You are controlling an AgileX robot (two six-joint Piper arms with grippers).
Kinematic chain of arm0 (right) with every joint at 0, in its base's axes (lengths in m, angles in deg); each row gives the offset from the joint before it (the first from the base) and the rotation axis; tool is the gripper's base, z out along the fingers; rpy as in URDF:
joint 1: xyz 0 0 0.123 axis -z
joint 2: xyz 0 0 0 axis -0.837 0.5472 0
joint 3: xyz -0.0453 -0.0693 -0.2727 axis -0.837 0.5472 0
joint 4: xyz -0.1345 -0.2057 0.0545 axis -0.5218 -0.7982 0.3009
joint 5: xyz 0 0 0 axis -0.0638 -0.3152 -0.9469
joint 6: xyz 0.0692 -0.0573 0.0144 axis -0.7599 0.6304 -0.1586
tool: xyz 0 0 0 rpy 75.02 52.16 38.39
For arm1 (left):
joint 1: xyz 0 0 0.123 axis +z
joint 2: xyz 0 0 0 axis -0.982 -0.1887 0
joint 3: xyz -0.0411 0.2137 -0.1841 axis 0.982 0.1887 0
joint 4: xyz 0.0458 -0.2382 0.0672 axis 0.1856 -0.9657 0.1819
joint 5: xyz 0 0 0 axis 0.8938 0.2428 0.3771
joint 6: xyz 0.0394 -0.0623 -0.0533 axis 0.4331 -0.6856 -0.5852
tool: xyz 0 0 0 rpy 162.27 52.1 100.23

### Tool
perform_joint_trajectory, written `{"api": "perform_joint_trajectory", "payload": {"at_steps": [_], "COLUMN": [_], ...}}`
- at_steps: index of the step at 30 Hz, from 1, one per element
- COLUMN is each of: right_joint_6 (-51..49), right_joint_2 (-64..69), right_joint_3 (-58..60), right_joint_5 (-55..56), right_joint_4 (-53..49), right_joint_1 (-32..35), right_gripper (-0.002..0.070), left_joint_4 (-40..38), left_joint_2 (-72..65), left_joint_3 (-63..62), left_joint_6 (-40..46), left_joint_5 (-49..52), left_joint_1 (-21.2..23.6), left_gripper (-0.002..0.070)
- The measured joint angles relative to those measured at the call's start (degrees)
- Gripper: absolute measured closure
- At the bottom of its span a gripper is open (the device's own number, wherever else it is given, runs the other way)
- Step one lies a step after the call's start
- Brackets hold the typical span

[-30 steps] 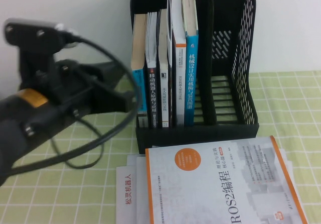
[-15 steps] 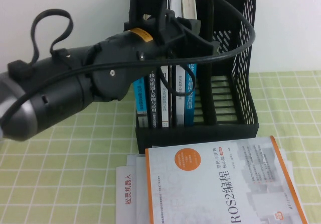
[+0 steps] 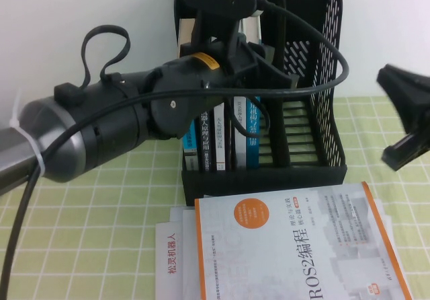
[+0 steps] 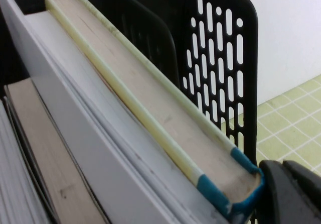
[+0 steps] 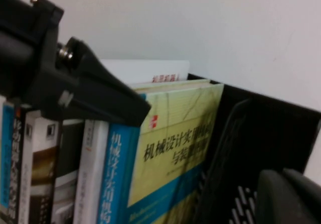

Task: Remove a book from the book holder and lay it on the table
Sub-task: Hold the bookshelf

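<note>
The book (image 3: 254,137), with a bright blue spine, stands upright in the black book holder (image 3: 324,78) as the rightmost of several books. My left gripper (image 3: 254,52) is at the book's top edge. In the left wrist view the book's top (image 4: 165,118) shows cream covers and a blue spine corner, with part of the left gripper (image 4: 293,194) against that corner. My right gripper (image 3: 395,122) is open and empty in the air to the right of the holder. The right wrist view shows the book's cream-green cover (image 5: 175,143) and the holder (image 5: 266,133).
A white ROS2 book with an orange edge (image 3: 295,246) lies on loose papers on the checked table (image 3: 101,212) in front of the holder. Other books (image 3: 208,138) fill the holder's left slots. Its right slots (image 3: 295,125) hold nothing. A wall is close behind.
My left arm has swung from the left side up to the top of the books in the holder. My right gripper has come into view at the right edge.
</note>
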Motion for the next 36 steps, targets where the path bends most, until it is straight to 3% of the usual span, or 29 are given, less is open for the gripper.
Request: {"api": "perform_joint_trajectory", "payload": {"at_steps": [8, 17, 28, 36], "right_joint_6": [-2.49, -3.12, -4.25, -4.25], "right_joint_2": [8.64, 12.58, 17.87, 20.63], "right_joint_3": [-2.74, -10.08, -12.65, -12.69], "right_joint_5": [2.15, -0.24, -2.19, -1.10], "right_joint_4": [-1.82, -1.96, -0.79, 0.11], "right_joint_1": [-3.48, -9.63, -10.25, -10.25], "right_gripper": [0.0657, 0.0457, 0.0437, 0.0437], "left_joint_4": [0.00, 0.00, 0.43, 0.82], "left_joint_2": [0.47, 1.87, 2.24, 2.47], "left_joint_3": [-0.03, -0.03, -0.03, -0.13], "left_joint_6": [0.21, 1.89, 6.39, 4.92], "left_joint_5": [0.74, 2.70, 9.69, 13.09], "left_joint_1": [0.47, 0.57, 1.34, 4.60], "left_gripper": [0.0678, 0.0678, 0.0678, 0.0678]}}
